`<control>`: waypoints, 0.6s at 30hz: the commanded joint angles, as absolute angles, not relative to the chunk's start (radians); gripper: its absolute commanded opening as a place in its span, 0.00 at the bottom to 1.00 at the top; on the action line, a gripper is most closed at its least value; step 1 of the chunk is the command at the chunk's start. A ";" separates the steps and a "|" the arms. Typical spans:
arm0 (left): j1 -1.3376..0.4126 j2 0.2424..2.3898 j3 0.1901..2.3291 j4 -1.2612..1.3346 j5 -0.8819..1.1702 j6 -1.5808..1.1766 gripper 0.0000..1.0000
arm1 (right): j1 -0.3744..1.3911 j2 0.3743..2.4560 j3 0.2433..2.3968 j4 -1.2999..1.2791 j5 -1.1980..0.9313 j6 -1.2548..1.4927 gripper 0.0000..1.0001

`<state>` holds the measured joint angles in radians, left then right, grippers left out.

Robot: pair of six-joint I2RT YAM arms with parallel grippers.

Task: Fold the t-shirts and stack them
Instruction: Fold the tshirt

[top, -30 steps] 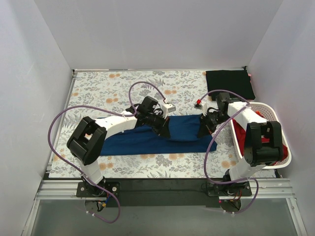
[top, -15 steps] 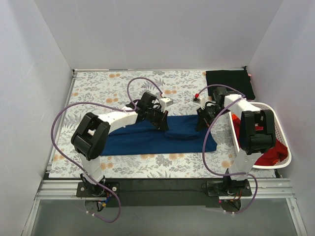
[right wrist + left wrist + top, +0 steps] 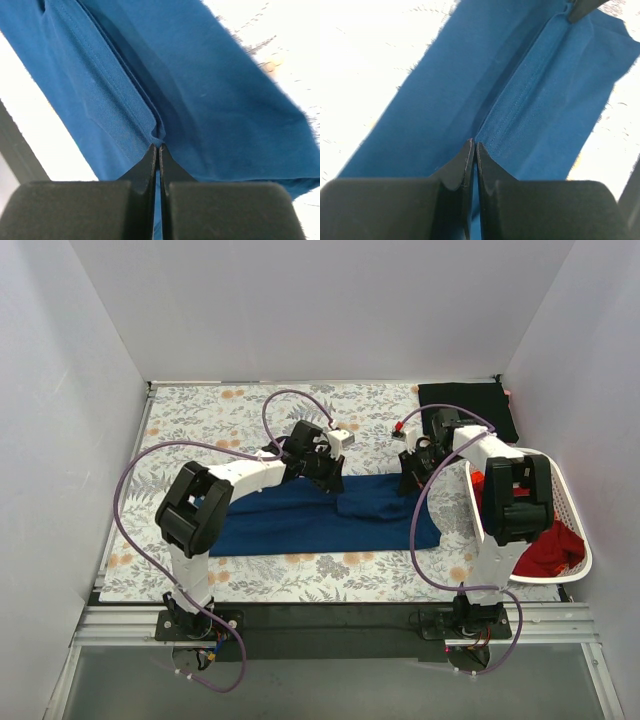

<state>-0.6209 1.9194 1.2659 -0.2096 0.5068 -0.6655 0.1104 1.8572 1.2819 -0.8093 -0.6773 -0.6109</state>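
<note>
Top external view: we see the floral tabletop point(image 3: 200, 410) filling the floor of the booth. The blue shirt point(image 3: 300, 525) lies across its middle as a long band running from 9 o'clock to 3 o'clock. It is already narrowed lengthwise, and its far edge is gathered up where the arms meet it.

At 4 o'clock stands the basket point(image 3: 573, 515) with a red shirt point(image 3: 552, 550) heaped inside. At 1 o'clock a black shirt point(image 3: 465, 410) lies folded flat in the far corner.

We judge the blue shirt light, limp and a little grippy. It will sag and drag on the cover rather than slide, and any unsupported span will droop. The stitched hem is the firmest part, so that is where we would take hold, at two points well apart to keep the edge taut.

Each wrist view shows just that. The left hand point(image 3: 472, 147) is pressed together on a ridge of blue cloth beside the hem. The ridge runs away from its tips toward 1 o'clock, with the rest of the shirt spread to either side below.

The right hand point(image 3: 157, 147) is likewise pinched shut on the hem fold. That fold leads off toward 11 o'clock, and the flat body of the shirt lies at 2 o'clock.
</note>
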 commanded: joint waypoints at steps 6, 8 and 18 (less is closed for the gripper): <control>-0.607 1.959 1.325 -0.189 0.396 -0.626 0.00 | 0.101 1.882 1.339 -0.718 -0.600 -0.551 0.01; -0.606 1.963 1.327 -0.178 0.382 -0.624 0.00 | 0.100 1.891 1.345 -0.709 -0.598 -0.546 0.01; -0.601 1.979 1.333 -0.164 0.322 -0.624 0.00 | 0.110 1.922 1.356 -0.669 -0.551 -0.520 0.02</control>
